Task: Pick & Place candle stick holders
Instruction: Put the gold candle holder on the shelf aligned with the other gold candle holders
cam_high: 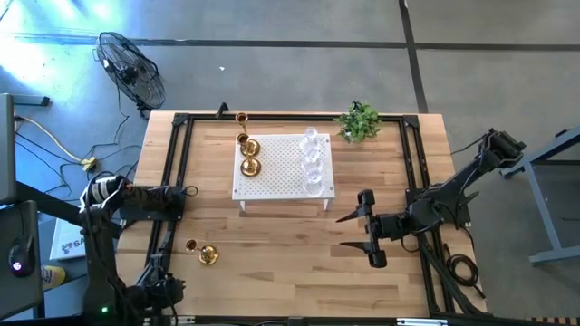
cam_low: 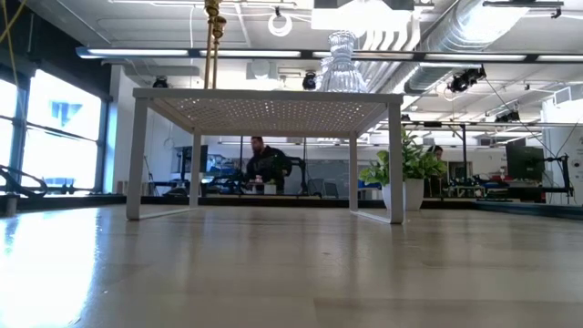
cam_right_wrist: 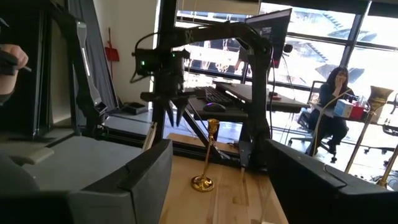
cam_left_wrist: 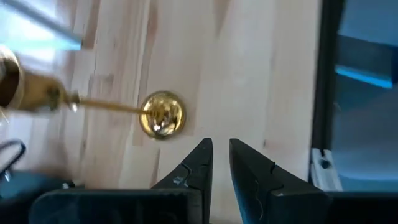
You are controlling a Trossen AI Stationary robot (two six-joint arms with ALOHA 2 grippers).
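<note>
Overhead, 1 brass holder [cam_high: 207, 255] stands near the table's front-left edge by the black frame rail [cam_high: 172, 172], with bare wood open toward the centre. More brass [cam_high: 248, 154] and glass holders [cam_high: 312, 163] sit on the white stand [cam_high: 281, 167]. The left gripper [cam_high: 186, 192] hangs empty by the rail; the right gripper [cam_high: 355, 230] is spread wide, empty.

Left wrist: fingers [cam_left_wrist: 193, 168] narrowly parted above that holder [cam_left_wrist: 162, 114], viewed from above.

Right wrist: its stem [cam_right_wrist: 208, 157] stands upright.
</note>
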